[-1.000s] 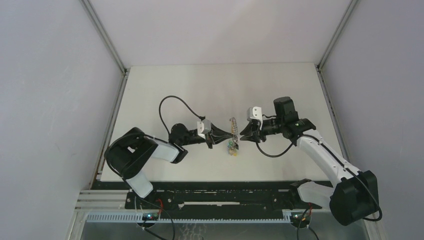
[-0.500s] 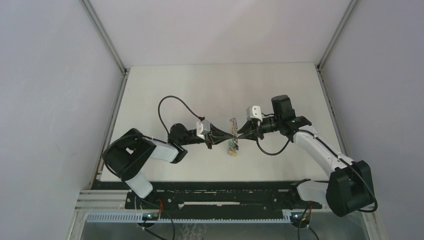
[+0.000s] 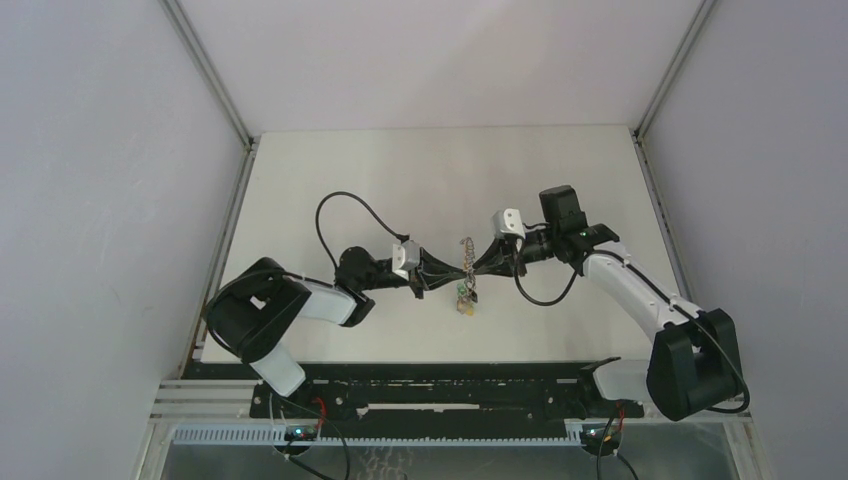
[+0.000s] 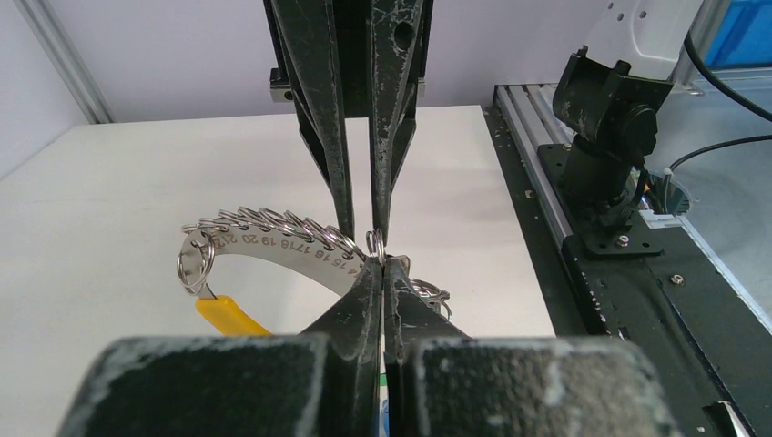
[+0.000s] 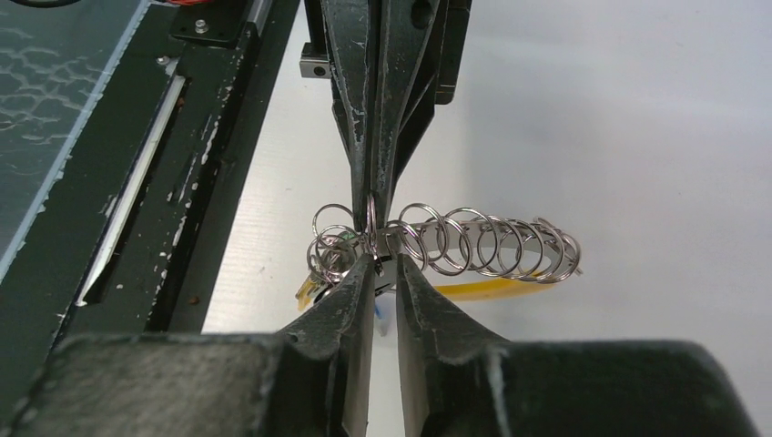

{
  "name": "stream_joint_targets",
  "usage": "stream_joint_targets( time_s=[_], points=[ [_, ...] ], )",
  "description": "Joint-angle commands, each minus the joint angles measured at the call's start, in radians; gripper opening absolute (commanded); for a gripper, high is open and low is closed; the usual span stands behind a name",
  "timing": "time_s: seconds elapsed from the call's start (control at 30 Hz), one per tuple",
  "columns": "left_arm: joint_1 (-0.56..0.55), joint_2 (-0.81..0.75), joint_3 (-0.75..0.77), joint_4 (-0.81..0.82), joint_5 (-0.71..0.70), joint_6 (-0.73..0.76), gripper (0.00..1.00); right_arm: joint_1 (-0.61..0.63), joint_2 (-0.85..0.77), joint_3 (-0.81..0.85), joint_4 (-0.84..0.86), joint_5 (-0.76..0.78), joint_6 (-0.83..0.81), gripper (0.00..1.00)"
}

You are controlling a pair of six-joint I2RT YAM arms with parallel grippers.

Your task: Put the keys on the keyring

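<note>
Left wrist view, centre of frame: keyring (image 4: pixel 273 244) seen as a curved silvery band stamped with numbers, strung with many small split rings, with a yellow tag (image 4: pixel 223 314) at lower left. Pinched at one small ring by the left gripper (image 4: pixel 382 266), fingers pressed together. Right gripper (image 4: pixel 360 228) from above, narrowly parted astride that ring; impossible to tell whether gripping.

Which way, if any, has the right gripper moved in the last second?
Yes. The right gripper moved left, away from the table's right edge, up to the keyring.
</note>
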Motion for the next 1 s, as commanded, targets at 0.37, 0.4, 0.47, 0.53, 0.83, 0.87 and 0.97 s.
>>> stream_joint_targets(
  time_s=[0.37, 0.4, 0.47, 0.53, 0.83, 0.87, 0.97],
  points=[
    [-0.005, -0.06, 0.022, 0.058, 0.011, -0.014, 0.0, -0.004, 0.071, 0.108, -0.158, -0.071, -0.112, 0.0],
    [-0.005, -0.062, 0.023, 0.058, 0.011, -0.012, 0.0, -0.003, 0.074, 0.112, -0.16, -0.068, -0.109, 0.0],
    [-0.006, -0.065, 0.022, 0.058, 0.012, -0.012, 0.0, -0.001, 0.079, 0.116, -0.16, -0.062, -0.099, 0.0],
    [-0.009, -0.068, 0.023, 0.059, 0.013, -0.011, 0.0, 0.005, 0.086, 0.121, -0.156, -0.053, -0.086, 0.0],
    [-0.022, -0.073, 0.026, 0.06, 0.011, -0.004, 0.0, 0.055, 0.119, 0.154, -0.134, -0.028, -0.043, 0.0],
    [-0.024, -0.073, 0.026, 0.059, 0.012, -0.003, 0.0, 0.059, 0.119, 0.154, -0.123, -0.025, -0.03, 0.0],
    [-0.029, -0.072, 0.028, 0.06, 0.012, -0.001, 0.0, 0.072, 0.116, 0.156, -0.086, -0.014, 0.012, 0.0]
  ],
)
